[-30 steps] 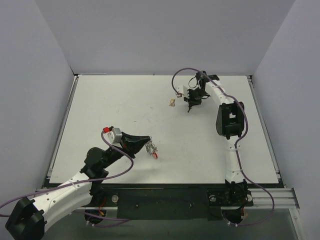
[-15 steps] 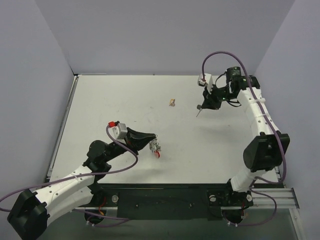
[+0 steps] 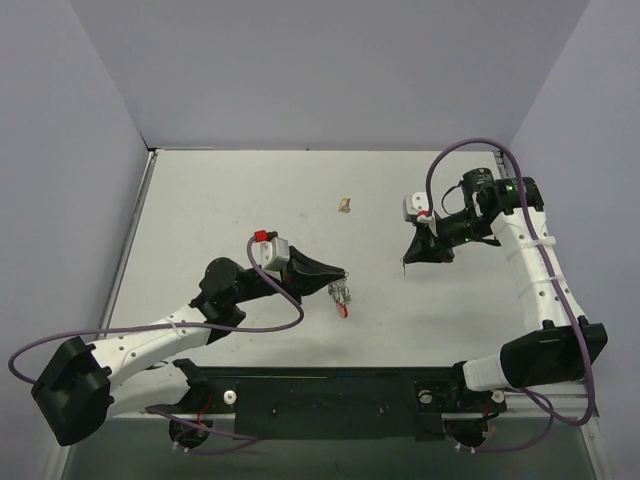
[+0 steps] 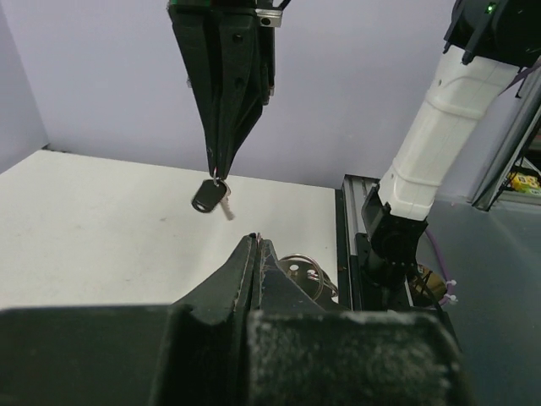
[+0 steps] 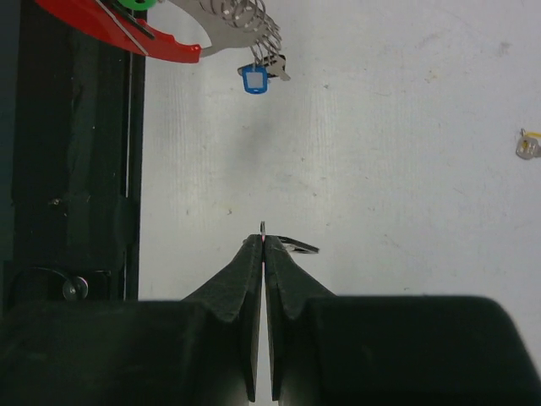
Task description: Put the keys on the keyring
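- Top external: your left gripper (image 3: 337, 280) sits mid-worktop (image 3: 220, 200), toward near edge; fingers pinched together on keyring (image 4: 297, 267).
- Keys (image 3: 343, 299), w/ red and blue bits, hang off that ring just past the tips.
- Right gripper (image 3: 404, 264), right of centre; fingers closed on a single key (image 4: 209, 196), dark head, dangling.
- Tan lump (image 3: 344, 205): you'll find it nearer far edge, well apart from both grippers.

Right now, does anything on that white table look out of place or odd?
Only a small tan lump lying alone toward the far side of the white table, apart from everything else; it is too small to identify. The left gripper holds the silver keyring bunch, the right gripper a small dark-headed key. Nothing looks spilled.
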